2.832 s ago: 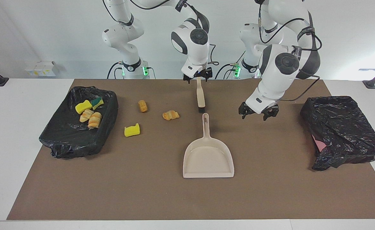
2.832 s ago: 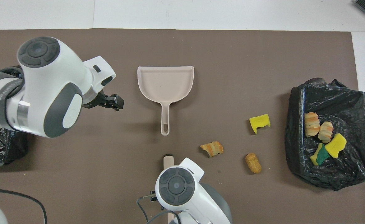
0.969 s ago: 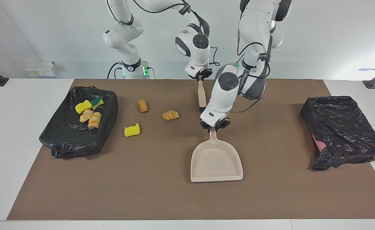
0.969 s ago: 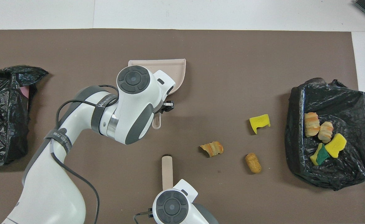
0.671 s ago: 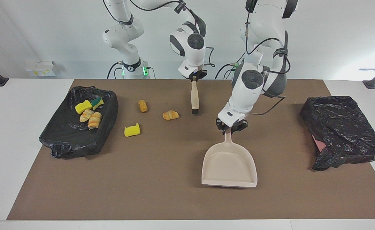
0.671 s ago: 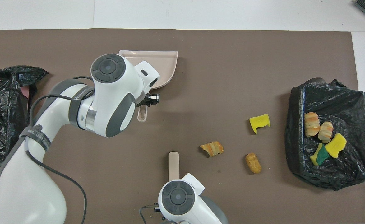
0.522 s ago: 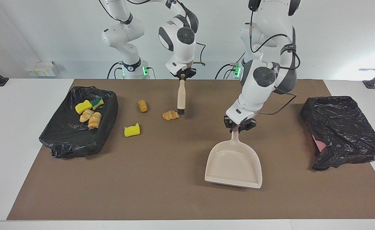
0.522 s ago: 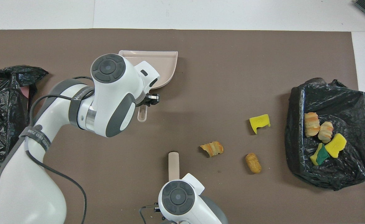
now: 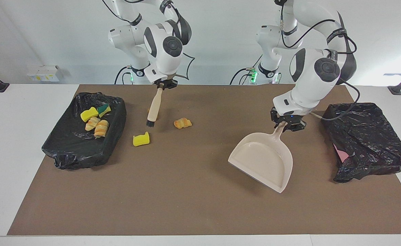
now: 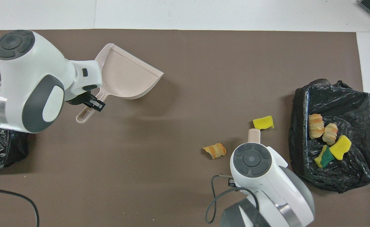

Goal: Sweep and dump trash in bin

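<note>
Orange-brown roll hidden under brush (image 9: pixel 153 108)

four trash pieces (image 9: pixel 94 119) in bin (image 9: pixel 115 126), three (image 9: pixel 141 139) on mat (image 9: pixel 187 191) beside it

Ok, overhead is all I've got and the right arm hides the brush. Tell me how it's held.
Observer: The right pincer is shut on the top of the brush handle, bristles hanging down, tilted.
Operator: Give me the bristles' spot.
Observer: Low at the mat, beside the yellow sponge chunk, nearer the robots than it.
Operator: Report the dustpan.
Observer: The dustpan is tilted, handle end raised in the left pincer.
</note>
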Controlling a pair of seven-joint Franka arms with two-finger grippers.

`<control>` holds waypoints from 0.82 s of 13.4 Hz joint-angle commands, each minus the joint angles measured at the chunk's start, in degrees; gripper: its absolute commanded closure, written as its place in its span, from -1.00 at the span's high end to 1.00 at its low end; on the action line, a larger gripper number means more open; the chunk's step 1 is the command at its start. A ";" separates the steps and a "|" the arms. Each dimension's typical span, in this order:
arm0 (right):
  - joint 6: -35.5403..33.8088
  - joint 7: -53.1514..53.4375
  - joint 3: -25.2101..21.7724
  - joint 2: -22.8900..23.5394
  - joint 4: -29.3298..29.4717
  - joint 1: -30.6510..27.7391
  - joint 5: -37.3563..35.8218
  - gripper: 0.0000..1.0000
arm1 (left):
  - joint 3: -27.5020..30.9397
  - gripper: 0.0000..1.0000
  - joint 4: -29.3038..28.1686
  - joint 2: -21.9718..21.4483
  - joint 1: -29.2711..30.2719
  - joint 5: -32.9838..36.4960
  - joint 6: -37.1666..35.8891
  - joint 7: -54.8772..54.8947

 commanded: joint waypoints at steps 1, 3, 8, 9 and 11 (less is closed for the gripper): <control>0.27 -1.26 0.89 -3.05 -6.42 -3.00 -2.53 -1.00 | -0.51 -1.00 -7.43 -5.71 1.75 3.14 1.00 11.11; 2.90 -1.79 0.98 -5.96 -12.48 -4.58 -2.72 -1.00 | -0.51 -1.00 -12.96 -8.86 2.36 4.47 4.50 19.10; 11.94 -5.97 1.15 -4.48 -16.91 -4.32 3.40 -1.00 | -1.13 -1.00 -25.97 -17.65 -5.70 13.59 6.36 23.45; 14.40 -8.44 1.15 -3.52 -16.74 -4.49 5.43 -1.00 | -1.22 -1.00 -27.48 -18.80 -7.03 14.04 7.32 23.36; 17.84 -11.80 1.15 -1.59 -14.82 -3.97 9.55 -1.00 | -1.30 -1.00 -29.33 -19.17 -9.57 14.22 8.03 23.27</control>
